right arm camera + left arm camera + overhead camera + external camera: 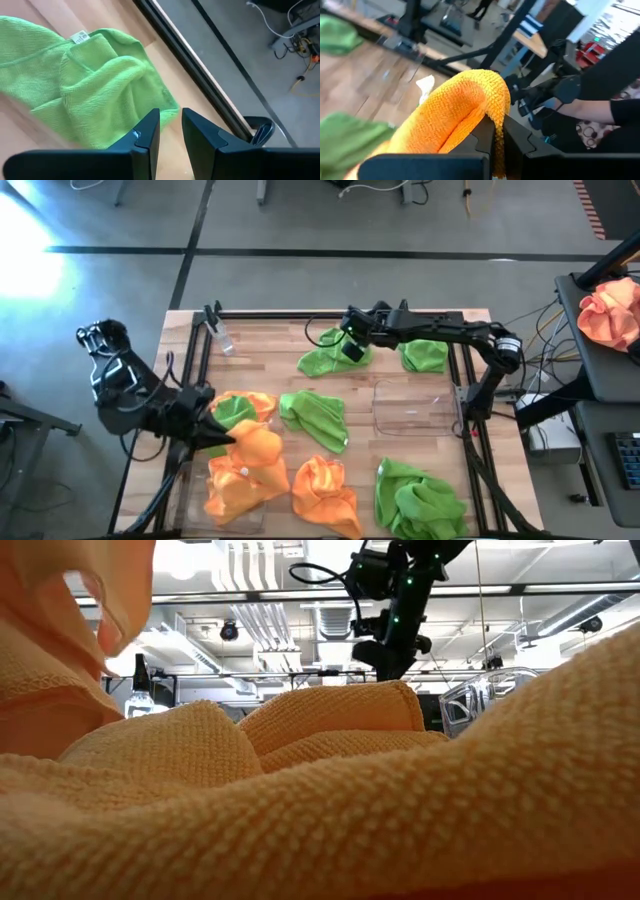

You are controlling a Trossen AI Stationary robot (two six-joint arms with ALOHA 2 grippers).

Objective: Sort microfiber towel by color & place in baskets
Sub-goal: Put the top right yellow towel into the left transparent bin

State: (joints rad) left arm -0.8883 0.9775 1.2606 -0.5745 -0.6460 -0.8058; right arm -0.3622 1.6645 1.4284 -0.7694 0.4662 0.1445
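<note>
Orange and lime green microfiber towels lie on the wooden table. My left gripper (pixel 218 432) is shut on an orange towel (pixel 255 445) above the near left basket (pixel 190 498), which holds orange towels (pixel 240 485). Another orange towel (pixel 325 492) lies beside it. Green towels lie at the far middle (pixel 330 360), far right (pixel 425 356), centre (pixel 318 416) and near right (pixel 420 502). My right gripper (pixel 352 348) hangs over the far middle green towel (pixel 85 85) with a narrow gap between its fingers, next to the towel's edge. The right basket (pixel 415 408) stands bare. My left gripper pinches a fold of the orange towel (pixel 498 131) between its two fingers. The cloth arches up past the fingertips in a rounded hump (pixel 465 100) and hangs down toward the orange towels in the basket.
A small clear thing (pixel 222 340) lies at the far left of the table. A dark frame rail (pixel 340 312) runs along the far edge. A peach cloth (pixel 610 310) lies on a stand off to the right. A person's dark sleeve (pixel 600 107) shows beyond the table.
</note>
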